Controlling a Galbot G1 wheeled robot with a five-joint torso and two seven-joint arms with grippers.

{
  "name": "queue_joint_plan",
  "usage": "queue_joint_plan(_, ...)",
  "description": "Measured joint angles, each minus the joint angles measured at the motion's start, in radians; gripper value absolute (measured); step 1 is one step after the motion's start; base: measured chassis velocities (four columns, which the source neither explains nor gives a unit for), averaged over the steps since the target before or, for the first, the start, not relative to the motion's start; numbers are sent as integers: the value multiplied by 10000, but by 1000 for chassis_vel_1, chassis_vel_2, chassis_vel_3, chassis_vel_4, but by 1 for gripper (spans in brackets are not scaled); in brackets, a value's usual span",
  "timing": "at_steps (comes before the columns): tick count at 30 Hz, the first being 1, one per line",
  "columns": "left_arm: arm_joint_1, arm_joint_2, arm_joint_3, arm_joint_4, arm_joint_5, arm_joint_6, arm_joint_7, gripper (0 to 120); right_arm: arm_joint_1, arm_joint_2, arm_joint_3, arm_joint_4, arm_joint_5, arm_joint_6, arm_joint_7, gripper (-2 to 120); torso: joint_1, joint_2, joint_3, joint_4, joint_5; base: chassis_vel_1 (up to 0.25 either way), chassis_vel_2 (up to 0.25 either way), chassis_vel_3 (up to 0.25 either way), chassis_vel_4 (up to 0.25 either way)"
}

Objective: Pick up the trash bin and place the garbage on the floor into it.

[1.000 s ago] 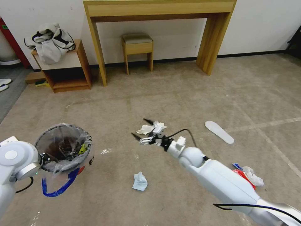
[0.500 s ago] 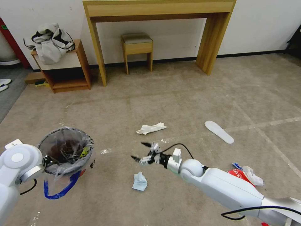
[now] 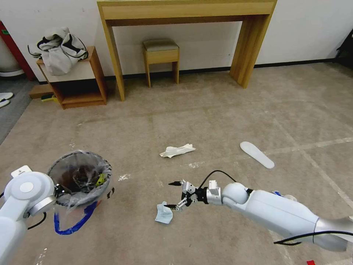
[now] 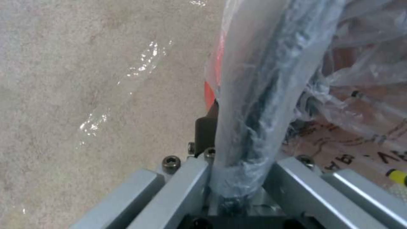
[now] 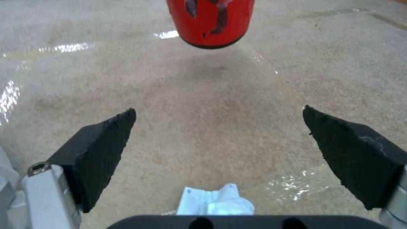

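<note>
The trash bin [image 3: 79, 178], a small red bucket with a crinkly clear liner and a blue drawstring loop, hangs off the floor [image 3: 220, 110] at the left. My left gripper [image 3: 59, 191] is shut on its rim; the left wrist view shows the jaws clamped on the bagged rim [image 4: 254, 95]. My right gripper [image 3: 168, 194] is open, low over the carpet, just above and beside a pale-blue face mask [image 3: 163, 213]. In the right wrist view that mask [image 5: 216, 202] lies under the palm between the spread pads [image 5: 101, 149], with the red bin [image 5: 210, 22] ahead. A crumpled white paper [image 3: 177, 150] lies farther off.
A white shoe insole [image 3: 257, 154] lies on the carpet to the right. Along the wall stand a wooden desk [image 3: 187, 11], a small stool [image 3: 161, 53] and a low shelf [image 3: 73, 79] with clothes on top. Faded tape lines cross the carpet.
My right gripper has drawn back from the white paper and dropped toward the face mask, staying open. The bin in my left gripper has shifted slightly lower and to the right.
</note>
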Motion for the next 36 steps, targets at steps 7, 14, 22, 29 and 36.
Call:
queue_joint_plan(7, -13, -29, 2, 60, 62, 27, 105, 0, 684, 461, -561, -880, -105, 116, -204, 100, 0, 0, 0, 1, -1, 0, 0, 0, 0)
queue_joint_plan(14, -57, -24, 11, 149, 85, 53, 169, 0, 815, 970, -811, -1958, -629, 296, -429, 100, 0, 0, 0, 0, -2, 0, 0, 0, 0)
queue_joint_plan(22, -99, -25, 71, 153, 144, 58, 197, 0, 715, 1707, -912, -3139, -792, 411, -520, 100, 0, 0, 0, 1, -2, 0, 0, 0, 0)
queue_joint_plan(29, -94, -116, 166, 178, 279, 58, 232, 0, 506, 2457, -927, -3730, -946, 537, -740, 100, -1, 0, 1, 1, -1, 0, 0, 0, 0)
queue_joint_plan(36, -87, -112, 185, 188, 297, 52, 244, 0, 337, 2737, -928, -3885, -965, 558, -765, 100, -1, 1, 0, 1, -1, 0, 0, 0, 0)
